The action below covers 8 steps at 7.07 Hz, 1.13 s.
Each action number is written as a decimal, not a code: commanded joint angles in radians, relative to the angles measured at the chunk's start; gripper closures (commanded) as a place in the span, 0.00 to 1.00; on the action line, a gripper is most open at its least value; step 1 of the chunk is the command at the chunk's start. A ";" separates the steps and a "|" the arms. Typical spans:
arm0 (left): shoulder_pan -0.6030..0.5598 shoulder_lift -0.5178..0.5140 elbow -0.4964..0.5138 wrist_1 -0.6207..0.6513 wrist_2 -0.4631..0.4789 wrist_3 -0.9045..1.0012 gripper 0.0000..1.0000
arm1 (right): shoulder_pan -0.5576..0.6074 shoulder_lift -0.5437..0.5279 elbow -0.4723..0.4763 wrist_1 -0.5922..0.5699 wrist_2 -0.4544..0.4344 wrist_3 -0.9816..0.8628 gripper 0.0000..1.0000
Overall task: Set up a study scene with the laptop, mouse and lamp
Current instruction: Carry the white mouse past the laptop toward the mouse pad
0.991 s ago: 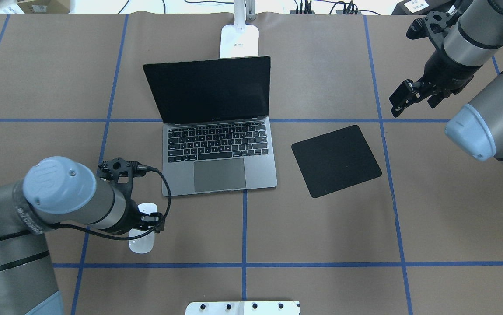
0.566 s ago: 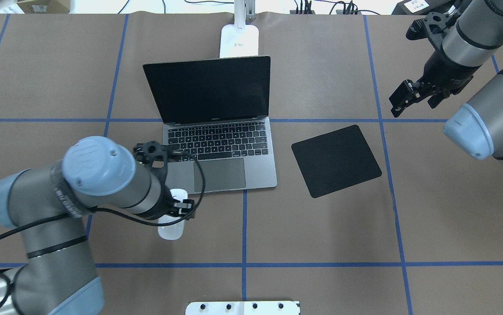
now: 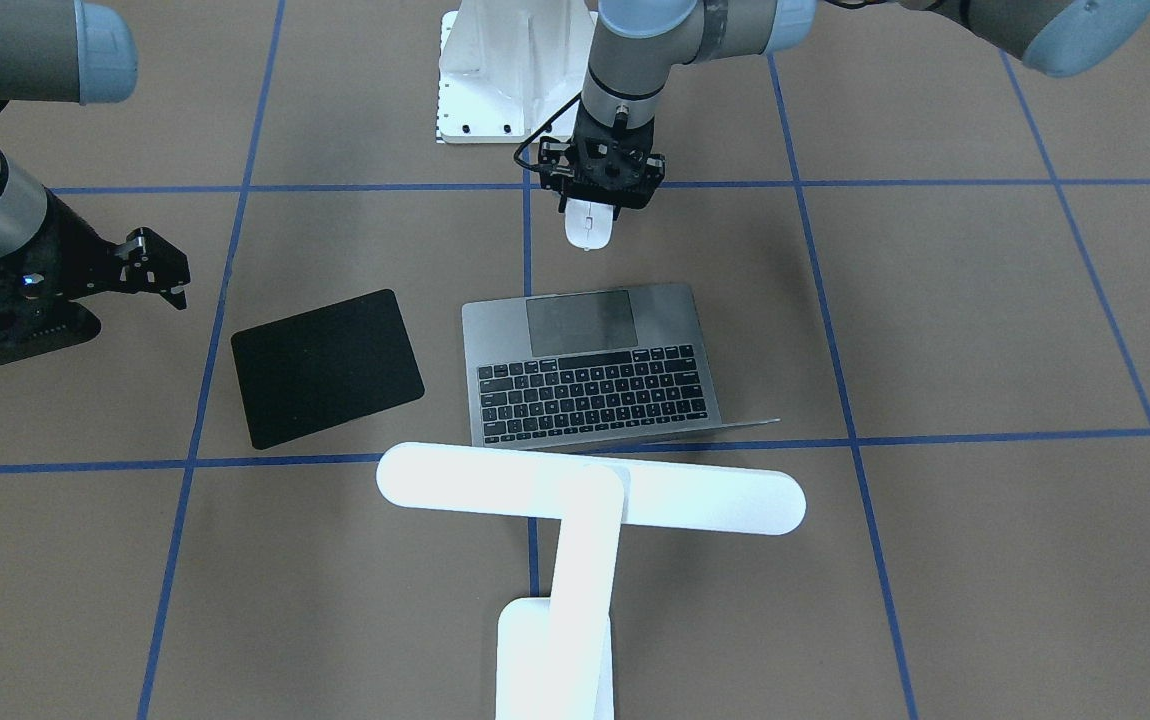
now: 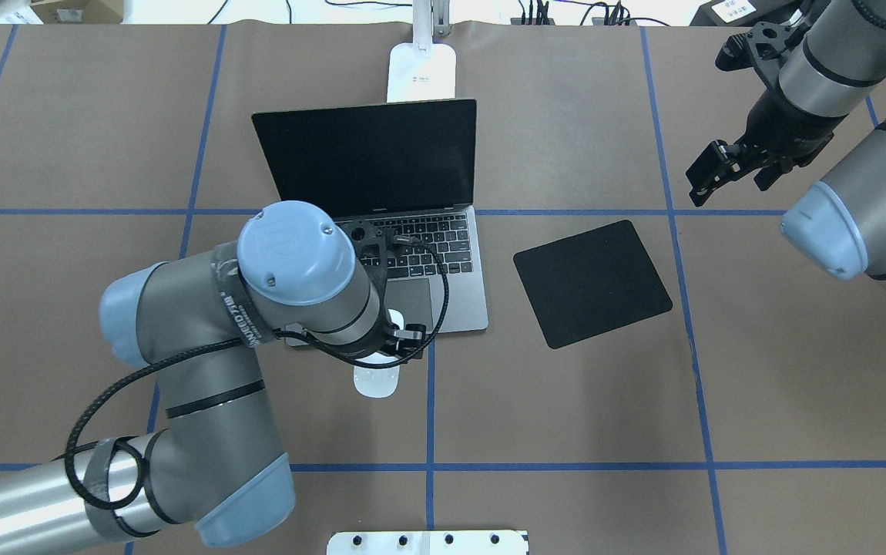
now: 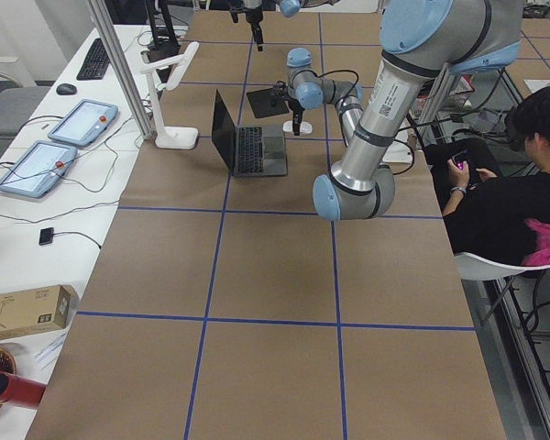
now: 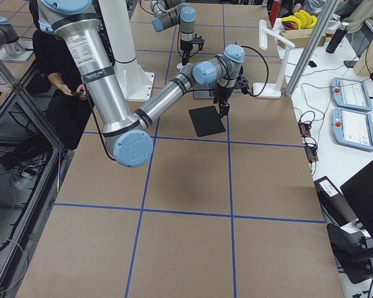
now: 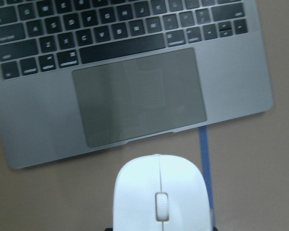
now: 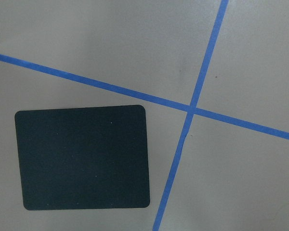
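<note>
Reaching in from the near left corner of the table, the left arm bends at the elbow and carries its wrist to a spot just in front of the laptop [image 4: 381, 154], where the left gripper [image 3: 592, 205] points straight down with its fingers clamped on the sides of the mouse [image 3: 590, 230]. The mouse lies lengthwise toward the trackpad, just short of the laptop's front edge and beside a blue tape line; whether it touches the paper or hangs above it cannot be told. The right arm is folded back at the far right side of the table, its right gripper [image 4: 732, 181] tilted downward above bare paper, fingers apart and holding nothing, near the far corner of the black mat [image 4: 592, 283] but not over it. Counted: two arms, one laptop, open with a dark screen; one mouse; one lamp [image 3: 590, 490], standing behind the laptop's lid with its bar head crosswise above it; one black mat, lying to the laptop's right and apart from it; one white bolted bracket [image 3: 495, 70] at the table's near edge.
</note>
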 commanded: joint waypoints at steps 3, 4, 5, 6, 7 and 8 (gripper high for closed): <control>-0.019 -0.191 0.175 0.002 0.003 -0.001 0.32 | 0.000 0.002 -0.003 0.000 0.000 0.000 0.01; -0.030 -0.232 0.221 0.002 0.003 -0.001 0.32 | 0.000 0.002 -0.006 0.000 0.000 0.000 0.01; -0.033 -0.278 0.279 0.000 0.003 0.000 0.32 | 0.000 0.003 -0.011 0.000 0.000 0.000 0.01; -0.047 -0.303 0.310 -0.003 0.003 0.000 0.32 | 0.002 0.003 -0.012 0.000 0.000 0.000 0.01; -0.050 -0.333 0.350 -0.014 0.003 0.000 0.32 | 0.003 0.005 -0.012 0.000 0.000 0.000 0.01; -0.050 -0.402 0.431 -0.017 0.003 -0.001 0.32 | 0.005 0.005 -0.012 0.000 0.000 0.000 0.01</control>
